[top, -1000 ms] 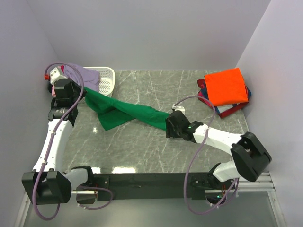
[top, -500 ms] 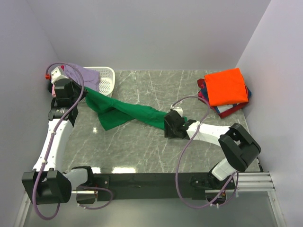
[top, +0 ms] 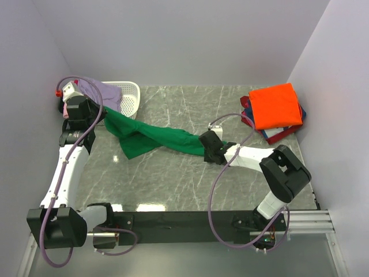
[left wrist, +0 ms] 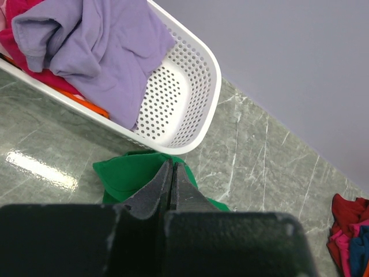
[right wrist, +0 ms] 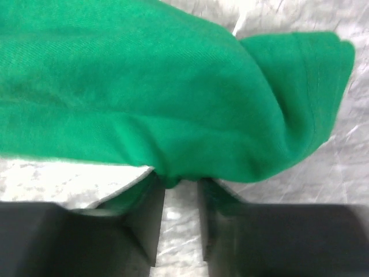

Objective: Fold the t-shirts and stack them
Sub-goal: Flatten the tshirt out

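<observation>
A bright green t-shirt (top: 150, 135) stretches across the marble table from the basket toward the middle. Its left end rises to my left gripper (top: 101, 116), whose jaws are pressed together on it; the wrist view shows the green cloth (left wrist: 124, 176) just past the shut tips (left wrist: 172, 164). At the shirt's right end sits my right gripper (top: 203, 142), low on the table. Its fingers (right wrist: 151, 219) stand a narrow gap apart with a fold of green cloth (right wrist: 173, 104) bunched at the tips (right wrist: 180, 184). An orange t-shirt (top: 277, 105) tops the folded stack at the far right.
A white slotted basket (top: 131, 98) stands at the far left corner with a lavender t-shirt (left wrist: 98, 52) draped over pink and orange cloth. Red and navy shirts (top: 278, 134) lie under the orange one. Walls close in on both sides.
My right gripper has slid left and forward onto the shirt's right end, and its jaws have narrowed round the cloth. The left arm has stayed put.
</observation>
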